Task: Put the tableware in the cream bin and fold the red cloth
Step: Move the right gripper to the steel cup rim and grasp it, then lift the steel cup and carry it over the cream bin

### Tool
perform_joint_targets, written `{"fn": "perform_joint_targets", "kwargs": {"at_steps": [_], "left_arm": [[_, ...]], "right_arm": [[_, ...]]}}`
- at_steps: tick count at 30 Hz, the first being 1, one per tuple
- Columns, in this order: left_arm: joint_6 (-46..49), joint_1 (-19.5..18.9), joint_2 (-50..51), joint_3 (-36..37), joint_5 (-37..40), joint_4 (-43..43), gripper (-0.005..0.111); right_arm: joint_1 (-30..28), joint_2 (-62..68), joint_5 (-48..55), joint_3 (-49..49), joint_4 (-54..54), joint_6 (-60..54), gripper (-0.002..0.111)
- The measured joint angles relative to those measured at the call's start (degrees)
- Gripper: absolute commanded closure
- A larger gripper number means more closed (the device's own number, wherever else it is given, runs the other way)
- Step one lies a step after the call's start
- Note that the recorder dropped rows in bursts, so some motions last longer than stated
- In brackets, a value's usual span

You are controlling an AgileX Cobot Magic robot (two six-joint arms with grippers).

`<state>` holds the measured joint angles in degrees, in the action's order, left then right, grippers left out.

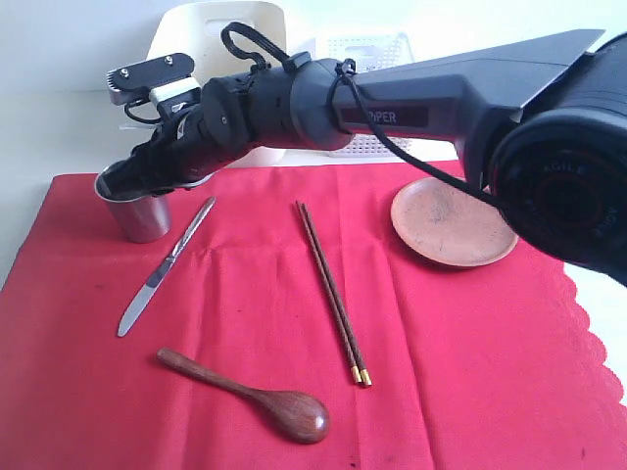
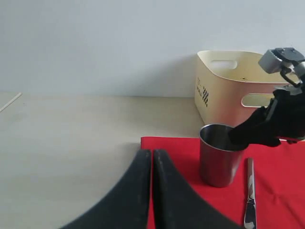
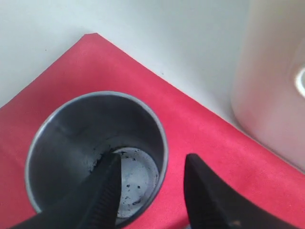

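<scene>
Right, the red cloth point(image 1: 441, 372) is lying spread flat over most of the table, nothing folded yet. Behind its far edge the cream bin point(image 2: 224, 90) is standing, mouth up. The right arm point(image 1: 421, 98) is slanting clean across to the left side of the cloth. The brown plate point(image 1: 451, 230) is sitting out on the right, untouched. Now the business end: the steel cup point(image 1: 142, 220) is standing upright near the cloth's far left corner, directly under the right claw point(image 3: 152, 162). That claw is spread, one finger dipping inside the cup and the other hanging outside, so the cup's wall is running between them. A sliver of red is showing beside the outer finger, so I'm calling it astride, not yet pinching. The bin is waiting just behind the cup, so the carry is looking like a lift and a short hop back. The left claw point(image 2: 152, 155) is hovering by the cloth's edge, fingers pressed together, holding nothing. It's near the cup, but the right one is plainly nearer. The chopsticks point(image 1: 333, 294), knife point(image 1: 167, 264) and spoon point(image 1: 255, 392) are lying on the cloth.
</scene>
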<state>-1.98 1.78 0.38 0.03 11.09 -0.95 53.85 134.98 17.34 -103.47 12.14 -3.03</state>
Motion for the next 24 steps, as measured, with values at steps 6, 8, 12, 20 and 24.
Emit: {"fn": "perform_joint_targets", "kwargs": {"at_steps": [6,8,12,20,24], "left_arm": [[0.0,0.0,0.0,0.0,0.0,0.0,0.103],[0.0,0.0,0.0,0.0,0.0,0.0,0.103],[0.0,0.0,0.0,0.0,0.0,0.0,0.103],[0.0,0.0,0.0,0.0,0.0,0.0,0.103],[0.0,0.0,0.0,0.0,0.0,0.0,0.103]], "right_arm": [[0.0,0.0,2.6,0.0,0.35,-1.39,0.101],[0.03,0.0,3.47,0.0,0.57,-1.48,0.108],[0.03,0.0,3.52,0.0,1.23,-1.5,0.108],[0.03,-1.47,5.4,0.0,1.35,-1.5,0.108],[0.03,-3.39,6.61,0.0,1.35,-1.5,0.108]]}}
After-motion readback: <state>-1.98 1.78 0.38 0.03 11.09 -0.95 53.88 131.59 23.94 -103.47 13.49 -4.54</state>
